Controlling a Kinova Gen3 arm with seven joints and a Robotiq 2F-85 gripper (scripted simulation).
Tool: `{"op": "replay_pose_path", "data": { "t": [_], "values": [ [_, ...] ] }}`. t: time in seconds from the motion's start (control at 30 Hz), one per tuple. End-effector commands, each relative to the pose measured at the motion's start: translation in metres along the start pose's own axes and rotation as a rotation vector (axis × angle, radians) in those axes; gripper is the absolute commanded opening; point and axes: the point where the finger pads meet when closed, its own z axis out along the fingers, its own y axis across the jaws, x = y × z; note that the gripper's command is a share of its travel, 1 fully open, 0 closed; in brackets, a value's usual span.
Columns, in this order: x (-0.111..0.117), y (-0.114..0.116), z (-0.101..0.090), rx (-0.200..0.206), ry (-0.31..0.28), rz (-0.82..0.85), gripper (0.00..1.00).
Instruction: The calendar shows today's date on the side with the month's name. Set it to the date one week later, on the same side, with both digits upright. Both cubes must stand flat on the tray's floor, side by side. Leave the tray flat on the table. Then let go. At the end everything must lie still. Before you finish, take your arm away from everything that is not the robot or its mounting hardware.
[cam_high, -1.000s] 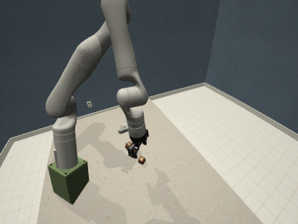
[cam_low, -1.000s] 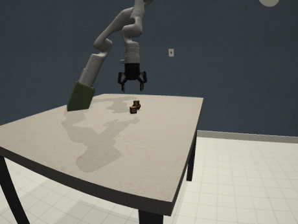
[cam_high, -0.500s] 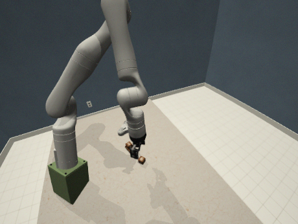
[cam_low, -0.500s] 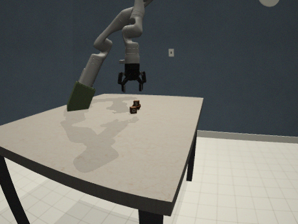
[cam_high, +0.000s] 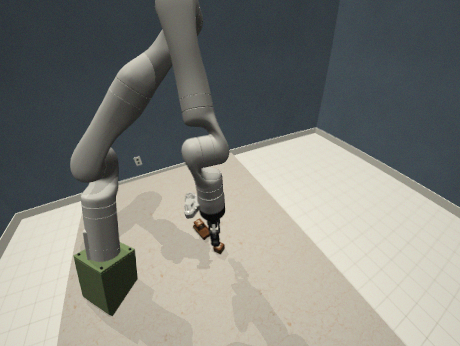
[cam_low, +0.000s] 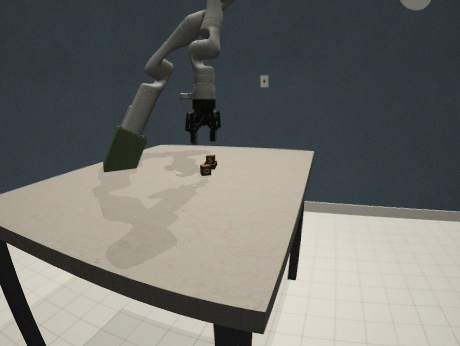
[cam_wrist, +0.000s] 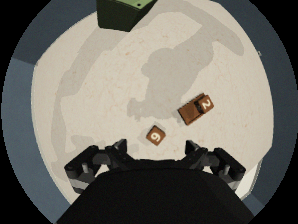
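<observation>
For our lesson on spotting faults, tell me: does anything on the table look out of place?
Yes. One cube sits on the table outside the tray, turned askew to it. That looks odd because the other cube is at the tray.

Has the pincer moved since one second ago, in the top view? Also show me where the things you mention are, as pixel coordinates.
Yes: the pincer (cam_high: 215, 243) (cam_low: 203, 139) (cam_wrist: 156, 146) has shifted rightward in the picture, its tips now nearer the unmoved loose cube (cam_high: 219, 248) (cam_low: 205, 170) (cam_wrist: 155, 135).
</observation>
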Motion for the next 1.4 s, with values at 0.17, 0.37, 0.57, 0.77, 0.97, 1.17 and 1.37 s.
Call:
{"op": "replay_pose_path", "data": {
  "t": [0.17, 0.37, 0.57, 0.77, 0.97, 1.17, 1.37],
  "values": [
    [-0.0005, -0.0018, 0.0006, -0.001, -0.008, -0.276, 1.0],
    [-0.0014, -0.0015, 0.0013, 0.001, -0.01, -0.506, 1.0],
    [-0.0022, -0.0012, 0.0016, 0.002, -0.013, -0.641, 1.0],
    [-0.0036, -0.0007, 0.0017, 0.004, -0.017, -0.799, 1.0],
    [-0.0045, -0.0004, 0.0017, 0.006, -0.02, -0.884, 1.0],
    [-0.005, -0.0003, 0.0017, 0.007, -0.021, -0.927, 1.0],
    [-0.0052, -0.0002, 0.0017, 0.007, -0.022, -0.94, 1.0]
  ]
}}
